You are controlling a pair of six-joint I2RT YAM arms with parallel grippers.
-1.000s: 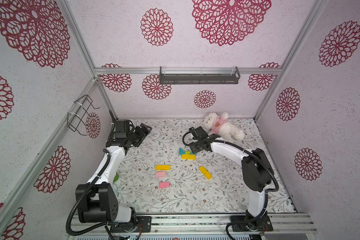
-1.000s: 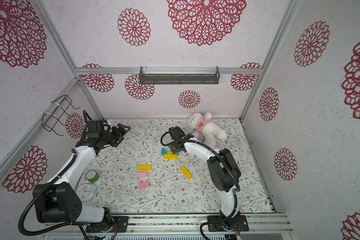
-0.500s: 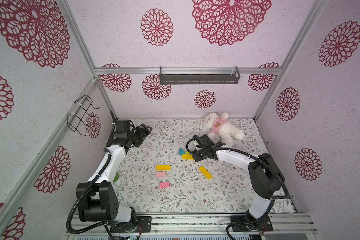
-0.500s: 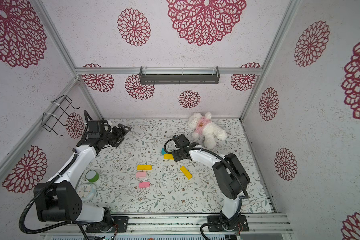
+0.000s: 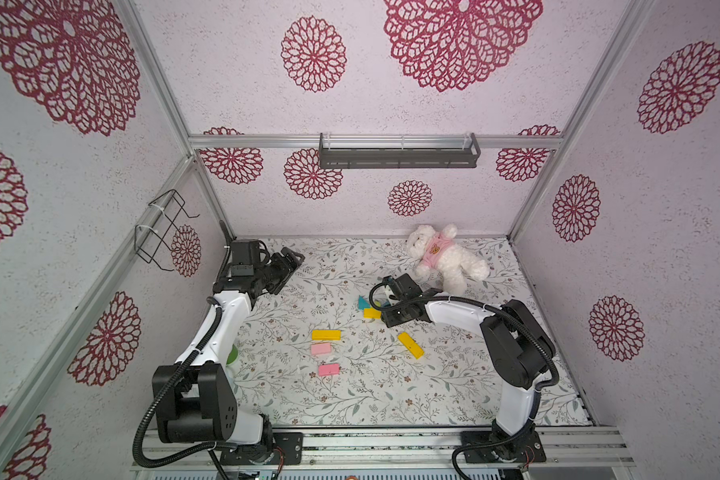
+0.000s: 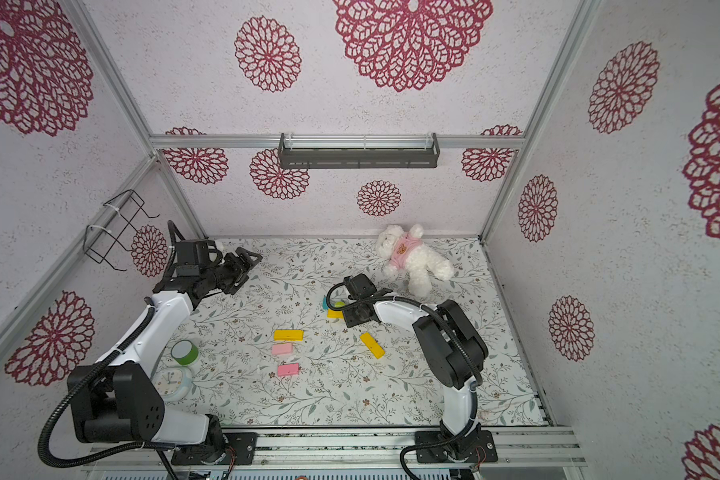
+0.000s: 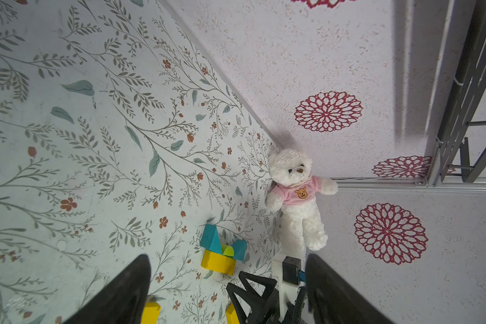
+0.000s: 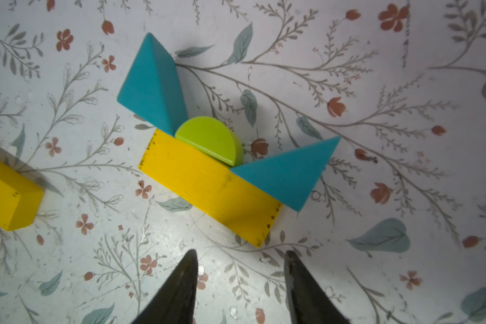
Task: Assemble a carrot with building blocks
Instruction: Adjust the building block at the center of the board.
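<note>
Right jaws narrow, empty, tips clear of the blocks. Just ahead of them on the counter [image 8: 376,280] is the carrot top: yellow bar [image 8: 208,186], lime half-round [image 8: 209,140] touching its far edge, left teal triangle [image 8: 152,84] and right teal triangle [image 8: 286,171] flanking, both touching the bar. Loose blocks lie apart, to the side of the right jaws: second yellow bar [image 5: 326,334], pale pink block [image 5: 321,348], darker pink block [image 5: 328,369], tilted yellow bar [image 5: 410,345]. Left jaws wide, empty, well away from all blocks. Plush bear [image 5: 445,257] lies beyond the right jaws.
</note>
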